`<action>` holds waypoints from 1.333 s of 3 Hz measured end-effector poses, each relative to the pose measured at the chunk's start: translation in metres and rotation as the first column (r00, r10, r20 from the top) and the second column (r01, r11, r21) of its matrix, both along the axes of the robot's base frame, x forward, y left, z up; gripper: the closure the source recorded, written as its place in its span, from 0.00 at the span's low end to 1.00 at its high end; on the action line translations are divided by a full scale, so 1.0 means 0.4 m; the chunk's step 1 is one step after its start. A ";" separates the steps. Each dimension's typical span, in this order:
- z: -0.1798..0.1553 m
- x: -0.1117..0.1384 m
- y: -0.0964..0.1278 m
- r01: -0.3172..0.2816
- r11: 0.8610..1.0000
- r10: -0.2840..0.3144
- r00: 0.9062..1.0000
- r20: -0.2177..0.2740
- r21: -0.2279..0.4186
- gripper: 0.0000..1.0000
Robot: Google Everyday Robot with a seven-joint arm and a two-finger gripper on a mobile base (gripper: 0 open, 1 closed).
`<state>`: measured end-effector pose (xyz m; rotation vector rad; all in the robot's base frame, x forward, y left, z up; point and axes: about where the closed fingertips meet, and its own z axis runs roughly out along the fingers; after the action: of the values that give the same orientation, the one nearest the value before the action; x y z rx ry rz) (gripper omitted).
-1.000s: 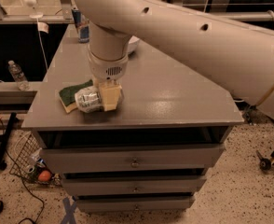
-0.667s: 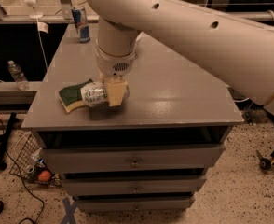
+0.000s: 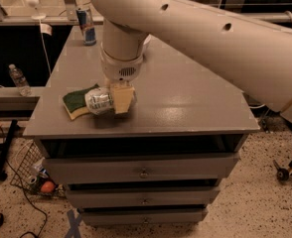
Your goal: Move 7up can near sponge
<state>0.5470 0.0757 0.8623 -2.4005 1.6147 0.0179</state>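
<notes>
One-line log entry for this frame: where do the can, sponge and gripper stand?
can: on its side, right beside sponge | gripper: low over table, against can, near front edge | blue can: upright, far back corner

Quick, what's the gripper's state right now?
Gripper: down at the silvery-white metal 7up can lying beside the green-topped yellow sponge; open or closed cannot be told.

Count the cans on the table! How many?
2. The 7up can lies beside the sponge at the front left, at the gripper; a blue can stands at the back left. The arm may hide more.
</notes>
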 end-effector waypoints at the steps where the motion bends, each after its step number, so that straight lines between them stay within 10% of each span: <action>1: 0.000 -0.001 0.001 -0.001 1.000 0.001 1.000 0.001 0.000 0.30; 2: 0.000 -0.001 0.002 -0.001 1.000 0.001 1.000 0.003 0.000 0.05; 4: 0.000 -0.002 0.003 -0.002 1.000 0.002 1.000 0.004 0.000 0.00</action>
<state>0.5462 0.0767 0.8623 -2.4006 1.6105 0.0141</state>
